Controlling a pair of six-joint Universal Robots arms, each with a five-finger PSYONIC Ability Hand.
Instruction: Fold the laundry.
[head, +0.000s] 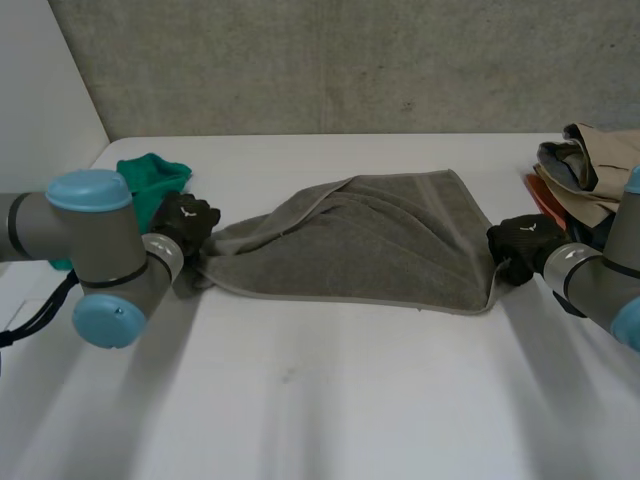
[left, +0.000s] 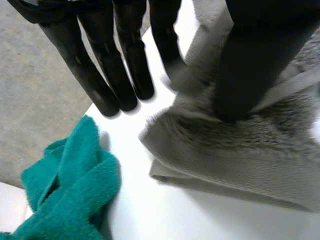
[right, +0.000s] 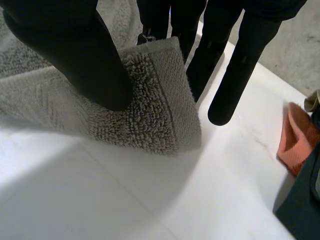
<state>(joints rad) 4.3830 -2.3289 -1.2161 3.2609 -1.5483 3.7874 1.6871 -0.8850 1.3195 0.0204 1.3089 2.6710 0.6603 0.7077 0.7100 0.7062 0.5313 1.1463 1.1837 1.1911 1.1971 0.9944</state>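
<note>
pinching grey towel (head: 370, 240) corner thumb-to-fingers, right hand; left hand (head: 185, 222) open at the other end; seemingly folded once, more folds left.

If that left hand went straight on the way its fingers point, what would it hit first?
Likely the grey towel or the table under it, just beyond the left hand's fingertips, though depth is unclear.

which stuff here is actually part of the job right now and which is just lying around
In use: grey towel, one end pinched by the right hand, the left hand open at the other.
Lying about: green cloth beside the left hand; pile of clothes beside the right hand.
</note>
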